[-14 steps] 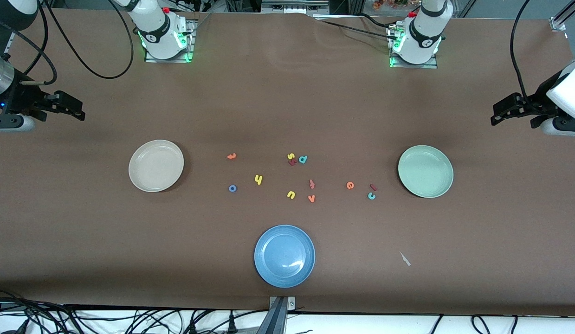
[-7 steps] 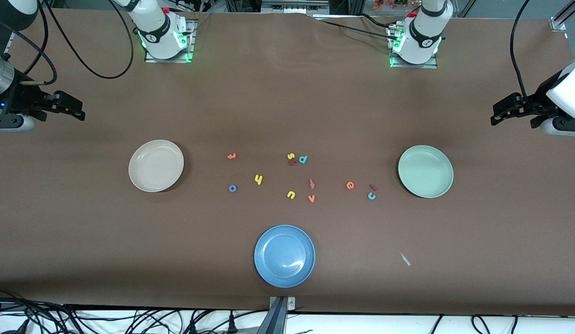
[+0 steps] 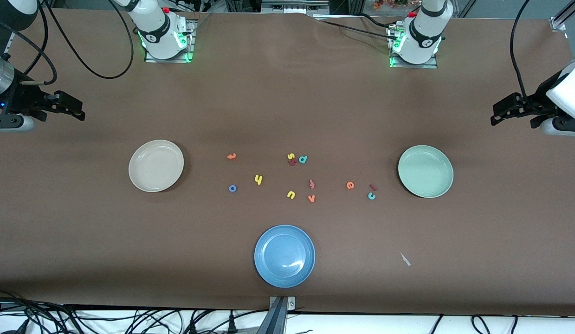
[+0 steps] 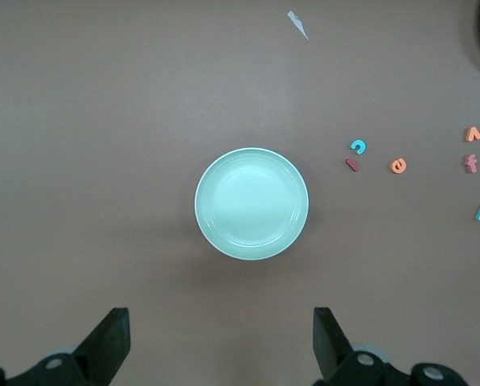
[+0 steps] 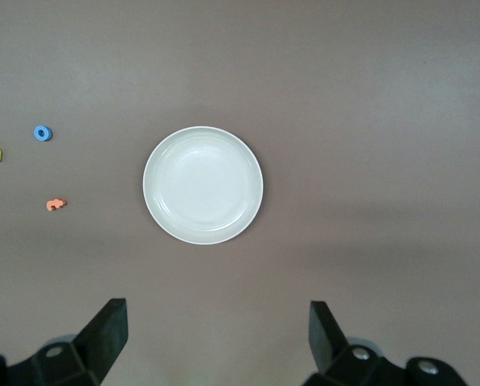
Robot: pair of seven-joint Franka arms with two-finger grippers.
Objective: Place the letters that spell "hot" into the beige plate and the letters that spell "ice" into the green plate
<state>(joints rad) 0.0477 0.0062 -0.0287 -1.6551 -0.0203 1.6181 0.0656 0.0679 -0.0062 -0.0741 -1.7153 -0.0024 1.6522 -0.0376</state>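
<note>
Currently both grippers open, empty: right gripper (image 3: pixel 78 112) nearest beige plate (image 3: pixel 156 165); left gripper (image 3: pixel 498 113) nearest green plate (image 3: pixel 425 171); letters between plates.

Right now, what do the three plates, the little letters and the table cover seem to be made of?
The beige plate, green plate and blue plate look like smooth plastic or glazed ceramic: soft highlights, faint concentric rings. The look leaves it open. The letters, such as the blue o and orange e, look like matte foam: flat saturated colour, no shine. The table cover looks like matte brown paper or fabric, slightly rippled.
</note>
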